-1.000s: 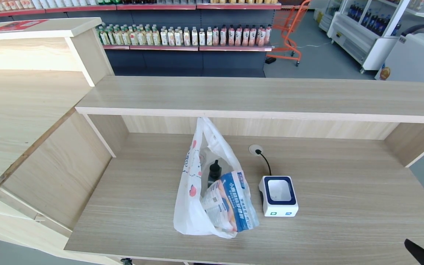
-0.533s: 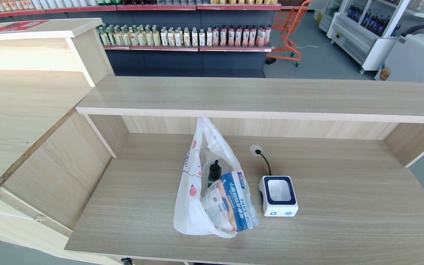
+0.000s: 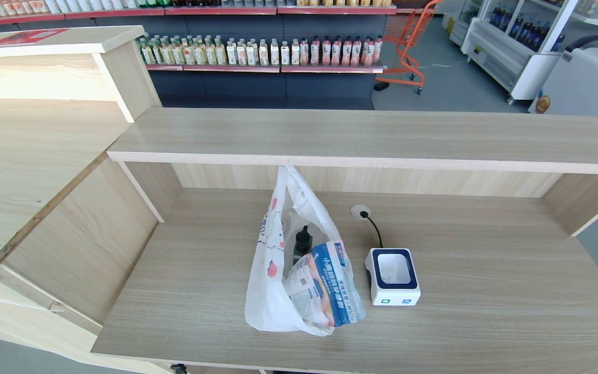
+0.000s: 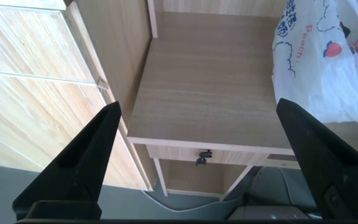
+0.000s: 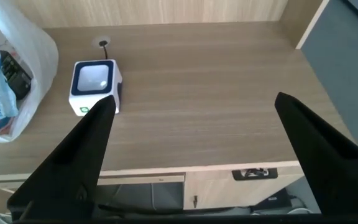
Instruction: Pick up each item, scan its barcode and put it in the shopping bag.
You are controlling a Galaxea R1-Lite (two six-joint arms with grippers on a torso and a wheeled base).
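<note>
Two claws, both spread wide and both carrying nothing: the left claw [image 4: 197,104] hangs off the tabletop's [image 3: 486,291] front-left corner, and the right claw [image 5: 194,98] hangs off the front edge nearer the right corner. That reads to me as a parked pose, well apart from the goods so nothing gets nudged. Now the shopping bag [image 3: 273,270]: it stands left of midway between the left and right edges, nearer the front edge than the back. One handle is pulled up tall and the mouth gapes on the scanner's side, which looks like a setup for dropping things straight in. Inside, a blue packet [image 3: 330,285] leans at the mouth, with its lower end bulging the plastic toward the front edge. Behind it, deeper in, a dark bottle [image 3: 303,241] stands upright with its cap showing. The scanner [image 3: 392,275] sits just beside the bag on the right, window facing up, so a barcode can be passed over it and the item carried a short way into the bag. Its cable [image 3: 374,226] runs back to a port near the rear edge. With both goods I can make out bagged, my call is that the packing is finished or very nearly so.
</note>
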